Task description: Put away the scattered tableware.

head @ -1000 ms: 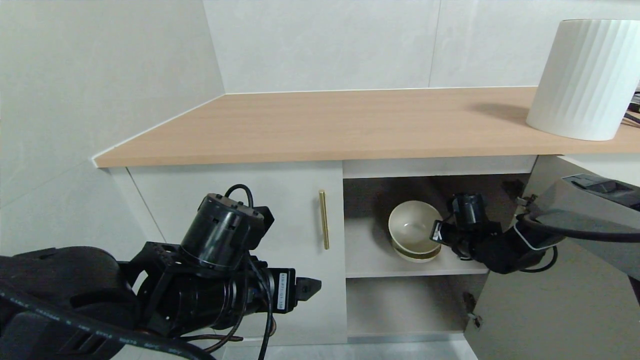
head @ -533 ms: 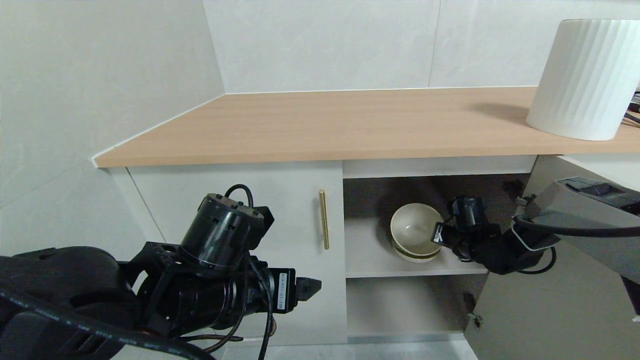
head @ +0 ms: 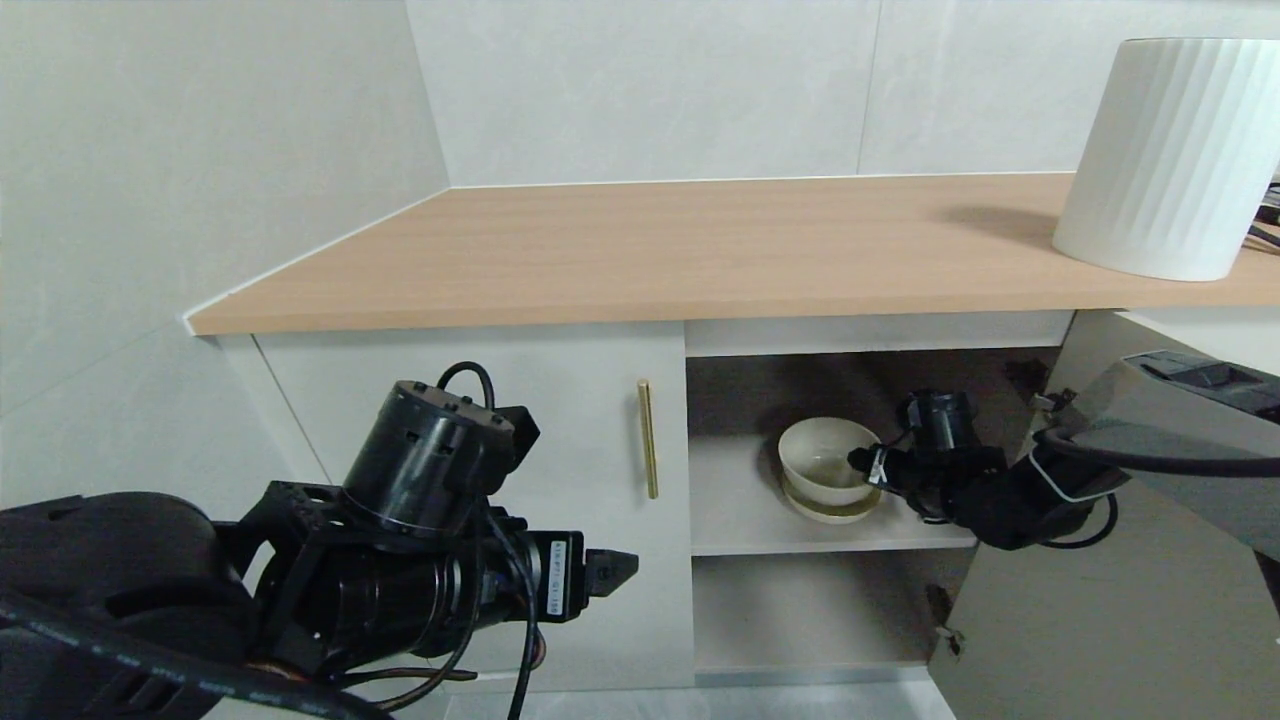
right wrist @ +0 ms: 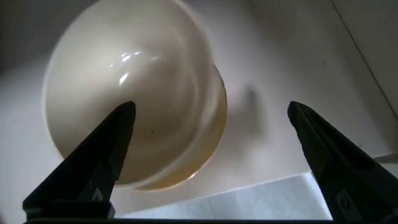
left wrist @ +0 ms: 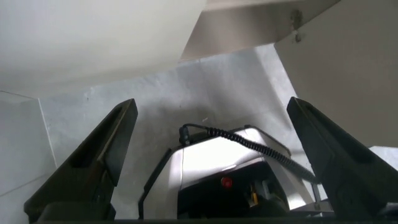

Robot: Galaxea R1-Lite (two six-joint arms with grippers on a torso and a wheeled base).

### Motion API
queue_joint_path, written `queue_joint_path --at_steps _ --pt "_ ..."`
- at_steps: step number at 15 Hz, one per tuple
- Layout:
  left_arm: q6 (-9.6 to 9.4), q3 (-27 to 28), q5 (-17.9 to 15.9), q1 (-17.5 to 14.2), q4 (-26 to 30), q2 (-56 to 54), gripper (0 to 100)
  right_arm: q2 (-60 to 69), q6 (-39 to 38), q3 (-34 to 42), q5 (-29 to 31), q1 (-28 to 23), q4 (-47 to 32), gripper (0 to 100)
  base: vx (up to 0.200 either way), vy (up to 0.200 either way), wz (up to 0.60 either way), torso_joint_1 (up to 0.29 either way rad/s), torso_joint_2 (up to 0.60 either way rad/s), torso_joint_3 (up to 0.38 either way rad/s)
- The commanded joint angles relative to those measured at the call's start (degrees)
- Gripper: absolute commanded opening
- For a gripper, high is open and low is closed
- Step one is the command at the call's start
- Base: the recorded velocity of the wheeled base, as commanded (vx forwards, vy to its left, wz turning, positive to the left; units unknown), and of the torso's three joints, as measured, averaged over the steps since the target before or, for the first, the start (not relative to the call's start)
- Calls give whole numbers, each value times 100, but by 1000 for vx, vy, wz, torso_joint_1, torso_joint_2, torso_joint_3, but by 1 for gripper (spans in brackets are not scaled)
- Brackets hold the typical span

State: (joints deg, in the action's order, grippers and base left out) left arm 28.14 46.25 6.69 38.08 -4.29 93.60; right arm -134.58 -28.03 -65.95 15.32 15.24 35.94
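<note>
You'll see the left arm [head: 400, 590], lower left, black with a round cylinder, looping cables and a white label; the right arm [head: 1180, 420] is grey, black-wristed.

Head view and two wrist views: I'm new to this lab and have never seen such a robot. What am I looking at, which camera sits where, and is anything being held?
This is a two-armed robot with a pincer-like gripper on each arm. The wide picture comes from a camera on its head, looking down at a cupboard under a wooden countertop. A white ribbed cylinder stands on that countertop. The other two pictures come from cameras on the wrists, each looking along its own gripper's fingers.

The cupboard's right door is open. On the upper shelf a cream bowl sits in a second dish. The right gripper is at that bowl's rim with its jaws apart, so it grips nothing. The left gripper hangs low in front of the closed left door, open and empty.
</note>
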Motion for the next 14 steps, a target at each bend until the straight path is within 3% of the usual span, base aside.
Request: queue_joint_path --at_steps 1,4,7,9,12,14 --pt "-1 -64 -10 -214 -2 -501 100 530 8 416 -91 155 -8 100 0 0 0 0 0 0" --pt "-80 -248 -142 -398 16 -1388 100 1707 52 1199 -618 392 -324 100 0 0 0 0 0 0" --pt "-133 -424 -151 -653 78 -2047 100 2841 60 1392 -776 594 -1458 100 0 0 0 0 0 0" --pt "-432 -758 -151 -890 78 -2548 100 3896 87 1770 -917 823 -2275 100 0 0 0 0 0 0" --pt "-449 -1074 -159 -1216 51 -2715 100 4871 482 2455 -1163 1113 -2838 100 0 0 0 0 0 0" --pt "-458 -1066 -151 -1224 34 -2680 100 5056 561 2675 -1128 1306 -2847 100 0 0 0 0 0 0"
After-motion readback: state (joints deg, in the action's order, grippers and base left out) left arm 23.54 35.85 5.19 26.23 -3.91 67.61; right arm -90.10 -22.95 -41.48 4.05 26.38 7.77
